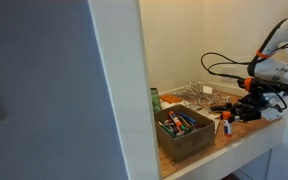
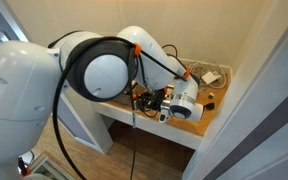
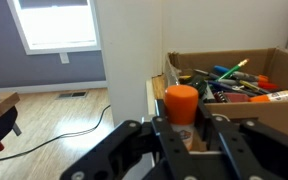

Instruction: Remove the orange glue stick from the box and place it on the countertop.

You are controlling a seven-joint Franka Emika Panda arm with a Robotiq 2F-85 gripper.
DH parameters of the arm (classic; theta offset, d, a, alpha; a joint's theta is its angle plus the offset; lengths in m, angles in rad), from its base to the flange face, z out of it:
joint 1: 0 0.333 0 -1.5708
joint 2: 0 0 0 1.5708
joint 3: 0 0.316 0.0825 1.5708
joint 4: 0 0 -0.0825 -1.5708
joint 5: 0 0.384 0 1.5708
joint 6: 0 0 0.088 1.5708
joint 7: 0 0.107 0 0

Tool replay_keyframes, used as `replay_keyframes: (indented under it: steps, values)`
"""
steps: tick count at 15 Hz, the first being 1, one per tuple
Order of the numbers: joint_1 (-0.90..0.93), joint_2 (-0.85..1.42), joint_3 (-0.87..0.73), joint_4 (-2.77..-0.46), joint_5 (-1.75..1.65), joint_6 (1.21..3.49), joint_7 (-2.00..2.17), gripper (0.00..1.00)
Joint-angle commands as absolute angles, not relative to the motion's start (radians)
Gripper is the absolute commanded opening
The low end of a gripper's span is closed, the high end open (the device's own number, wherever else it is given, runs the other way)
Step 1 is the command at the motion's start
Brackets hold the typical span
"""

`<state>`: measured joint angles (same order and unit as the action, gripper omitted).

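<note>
Glue stick (image 3: 182, 104), orange end showing, is held upright in my gripper, above the counter beside the box (image 3: 269, 118). Box is standing on countertop (image 1: 246, 128), holding markers.
</note>
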<state>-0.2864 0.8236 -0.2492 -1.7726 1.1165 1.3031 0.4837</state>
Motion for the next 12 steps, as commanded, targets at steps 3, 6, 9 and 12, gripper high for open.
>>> replay_keyframes:
  steps: [3, 6, 9, 12]
  values:
    - [-0.304, 0.902, -0.238, -1.691, 1.177, 1.285, 0.498, 0.08]
    - [-0.307, 0.93, -0.237, -1.665, 1.185, 1.28, 0.499, 0.08]
    - [-0.311, 0.954, -0.234, -1.642, 1.19, 1.28, 0.489, 0.08]
    - [-0.316, 0.973, -0.23, -1.624, 1.199, 1.28, 0.488, 0.08]
